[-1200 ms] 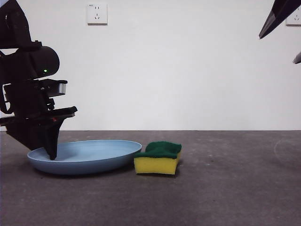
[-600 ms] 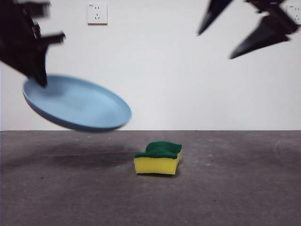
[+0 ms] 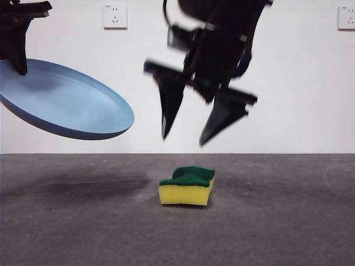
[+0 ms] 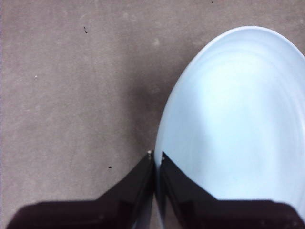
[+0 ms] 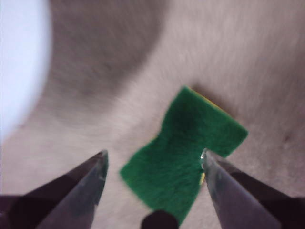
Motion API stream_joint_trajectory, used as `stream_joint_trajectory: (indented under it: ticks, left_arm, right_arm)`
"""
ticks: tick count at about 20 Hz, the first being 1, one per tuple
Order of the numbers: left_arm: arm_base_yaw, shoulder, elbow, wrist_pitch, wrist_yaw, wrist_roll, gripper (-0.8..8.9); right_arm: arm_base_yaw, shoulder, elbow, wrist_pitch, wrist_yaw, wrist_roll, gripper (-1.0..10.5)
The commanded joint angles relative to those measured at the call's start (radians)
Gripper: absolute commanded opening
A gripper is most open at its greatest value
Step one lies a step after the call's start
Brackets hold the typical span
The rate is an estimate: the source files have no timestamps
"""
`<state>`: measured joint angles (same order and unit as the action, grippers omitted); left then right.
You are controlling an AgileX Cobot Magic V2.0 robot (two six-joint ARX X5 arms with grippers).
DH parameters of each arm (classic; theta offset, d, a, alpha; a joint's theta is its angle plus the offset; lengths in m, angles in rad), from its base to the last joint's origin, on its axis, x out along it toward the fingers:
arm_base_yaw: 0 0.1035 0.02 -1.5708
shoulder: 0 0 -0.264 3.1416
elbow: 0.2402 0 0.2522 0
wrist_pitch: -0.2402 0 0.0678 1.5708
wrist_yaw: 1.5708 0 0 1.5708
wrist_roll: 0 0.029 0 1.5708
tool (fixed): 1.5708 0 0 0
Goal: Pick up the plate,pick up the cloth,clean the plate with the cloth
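Place: we read it as a bare robot test lab | Signs: plain white wall (image 3: 166, 83), two wall sockets (image 3: 115, 16) high up, dark grey bench (image 3: 266, 221), black robot arms

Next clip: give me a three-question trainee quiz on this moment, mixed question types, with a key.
1. True or false: the plate rests flat on the table.
2. The sponge's upward face is: A) yellow B) dark green C) blue.
3. Fill in: the right gripper hangs above the sponge with its jaws ____.

Key:
1. False; the left gripper holds it by the rim, tilted, in the air.
2. B.
3. Open.
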<state>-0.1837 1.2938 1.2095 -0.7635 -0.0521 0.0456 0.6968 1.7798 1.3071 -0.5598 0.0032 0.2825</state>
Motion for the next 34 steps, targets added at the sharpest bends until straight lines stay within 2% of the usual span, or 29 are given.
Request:
stream_joint_trajectory:
  ticks: [1, 6, 9, 24, 25, 27, 34]
  left_arm:
    - [0.0, -0.001, -0.01, 0.007, 0.001, 0.011, -0.07]
    - [0.0, -0.001, -0.01, 0.008, 0.004, 0.011, -0.07]
    - [0.0, -0.001, -0.01, 0.006, 0.005, 0.011, -0.07]
    - [0.0, -0.001, -0.01, 0.002, 0.009, 0.011, -0.07]
    - [0.0, -0.001, -0.01, 0.002, 0.009, 0.011, -0.08]
    - [0.0, -0.001, -0.01, 0.002, 0.009, 0.011, -0.08]
    - [0.0, 0.002, -0.01, 0.014, 0.008, 0.011, -0.07]
  right_arm:
    - [-0.001, 0.053, 0.003, 0.002, 0.049, 0.024, 3.4]
    - [-0.003, 0.107, 0.003, 0.032, 0.052, 0.035, 3.4]
    - [-0.003, 0.124, 0.003, 0.063, 0.049, 0.038, 2.5]
    - [-0.002, 0.226, 0.003, 0.043, 0.024, 0.042, 2.5]
    - [-0.002, 0.233, 0.003, 0.034, 0.025, 0.042, 2.0]
    - [0.0, 0.235, 0.003, 0.035, 0.026, 0.039, 0.1]
    - [0.0, 0.18, 0.003, 0.03, 0.029, 0.014, -0.1]
